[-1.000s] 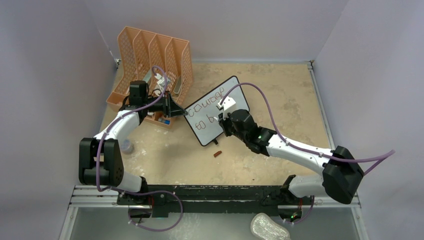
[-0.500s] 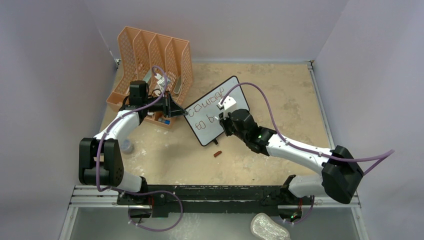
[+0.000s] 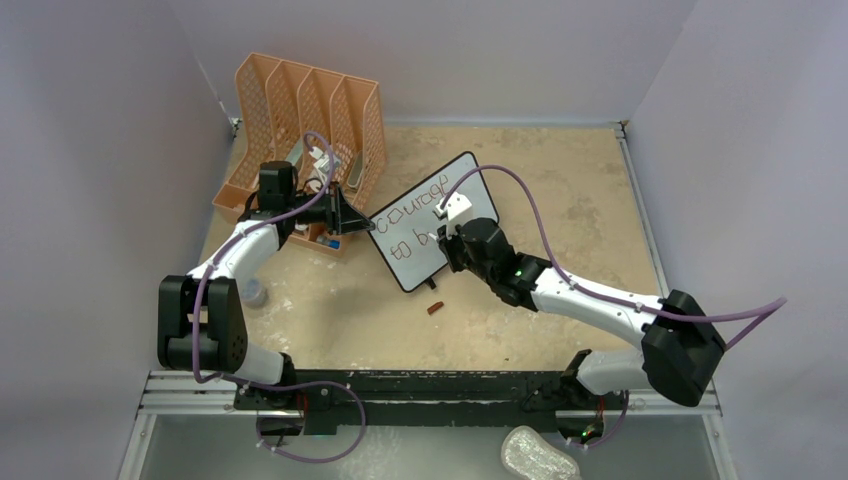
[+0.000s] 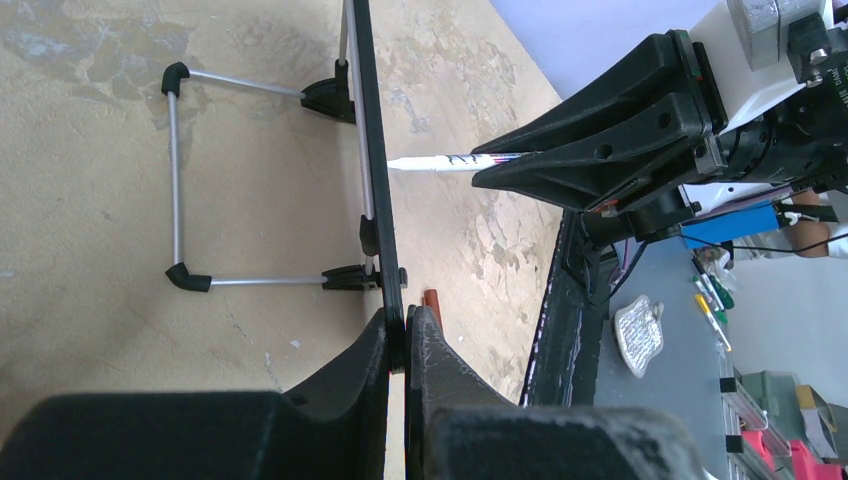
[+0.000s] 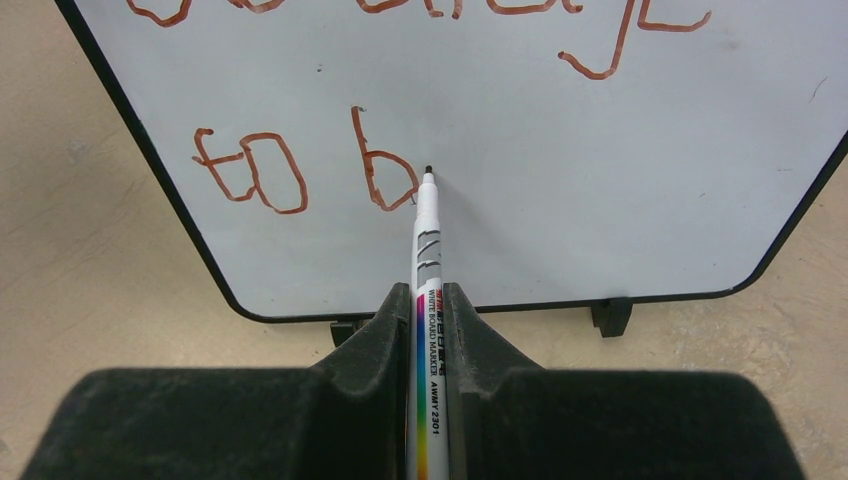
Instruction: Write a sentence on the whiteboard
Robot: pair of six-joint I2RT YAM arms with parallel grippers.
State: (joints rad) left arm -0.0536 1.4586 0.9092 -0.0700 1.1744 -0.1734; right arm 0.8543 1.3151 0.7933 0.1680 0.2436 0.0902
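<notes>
Right jaws: marker (image 5: 428, 262) tip-first toward whiteboard (image 5: 600, 150)

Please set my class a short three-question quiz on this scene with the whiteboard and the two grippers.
1. Multiple choice: what does the right gripper hold? A) a marker B) an eraser C) nothing
2. True or false: the left gripper is open and clear of the whiteboard.
3. Fill in: the lower line of the sentence now reads "to ___".
Key: 1 A; 2 false, it is shut on the whiteboard's edge; 3 b.
</notes>
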